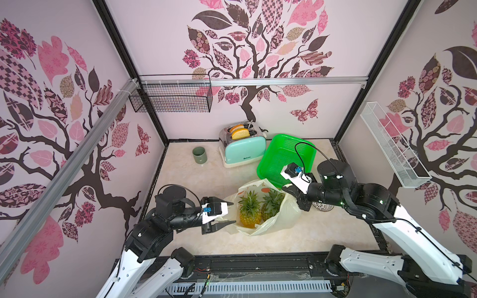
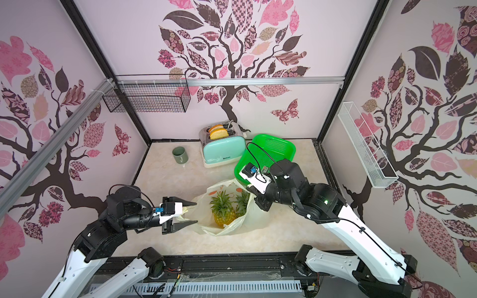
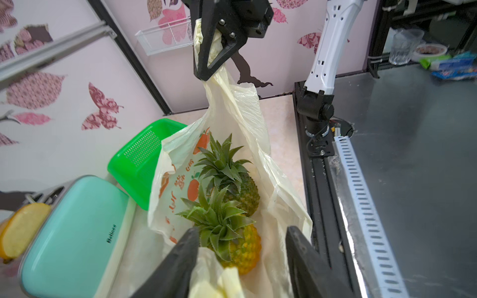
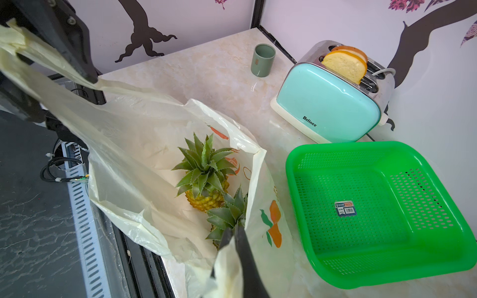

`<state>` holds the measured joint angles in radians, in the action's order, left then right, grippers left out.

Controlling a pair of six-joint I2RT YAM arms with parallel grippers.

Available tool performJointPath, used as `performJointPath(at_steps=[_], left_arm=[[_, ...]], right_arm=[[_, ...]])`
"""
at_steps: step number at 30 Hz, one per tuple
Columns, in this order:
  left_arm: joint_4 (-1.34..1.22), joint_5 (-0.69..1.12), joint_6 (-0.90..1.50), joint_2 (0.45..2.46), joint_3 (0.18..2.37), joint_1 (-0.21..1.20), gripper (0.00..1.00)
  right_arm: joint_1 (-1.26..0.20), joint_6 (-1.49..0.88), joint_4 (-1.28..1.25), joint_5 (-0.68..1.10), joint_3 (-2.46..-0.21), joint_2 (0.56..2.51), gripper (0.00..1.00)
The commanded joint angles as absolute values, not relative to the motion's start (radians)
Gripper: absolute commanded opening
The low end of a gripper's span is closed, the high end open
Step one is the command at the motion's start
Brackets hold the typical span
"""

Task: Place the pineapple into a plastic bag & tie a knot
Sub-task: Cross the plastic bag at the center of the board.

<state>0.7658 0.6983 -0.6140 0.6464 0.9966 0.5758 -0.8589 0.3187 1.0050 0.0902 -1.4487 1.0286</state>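
- Fingertips of the right gripper [image 3: 206,76], also visible in both top views, showed in the left wrist view, pinching a handle of the thin pale-yellow printed plastic bag [image 3: 258,123].
- Left gripper [image 1: 228,213] stood spread around the other handle.
- Bag, holding two spiky yellow pineapples [image 1: 249,215], sat just beside the green perforated plastic basket [image 1: 284,154].

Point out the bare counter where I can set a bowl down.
Bare: the left stretch between the mug and the left gripper; the front strip between the plastic bag and the rail. Crowded: back right, where toaster, green basket and bag meet.
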Motion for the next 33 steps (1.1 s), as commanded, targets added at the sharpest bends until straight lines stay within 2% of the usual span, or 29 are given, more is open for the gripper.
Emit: performJointPath(at_steps=[1, 5, 10, 16, 20, 28, 33], left_arm=[[0.712, 0.709, -0.623, 0.666, 0.986, 0.571, 0.4], [0.704, 0.699, -0.614, 0.68, 0.997, 0.571, 0.25], [0.649, 0.689, -0.519, 0.715, 1.015, 0.571, 0.0], [0.388, 0.575, -0.119, 0.818, 1.003, 0.574, 0.0], [0.385, 0.488, 0.09, 0.9, 1.072, 0.59, 0.0], [0.458, 0.484, 0.283, 1.107, 1.201, 0.689, 0.0], [0.448, 0.503, 0.357, 1.237, 1.261, 0.7, 0.0]], right_arm=[[-0.858, 0.319, 1.011, 0.109, -1.487, 1.029, 0.0], [-0.858, 0.32, 1.014, 0.1, -1.487, 1.025, 0.0], [-0.857, 0.343, 0.994, 0.09, -1.474, 1.017, 0.0], [-0.858, 0.371, 0.921, 0.142, -1.464, 1.036, 0.0], [-0.859, 0.354, 0.852, 0.298, -1.433, 1.063, 0.0], [-0.871, 0.323, 0.577, 0.57, -1.26, 1.093, 0.0], [-0.871, 0.305, 0.474, 0.559, -1.171, 1.09, 0.0]])
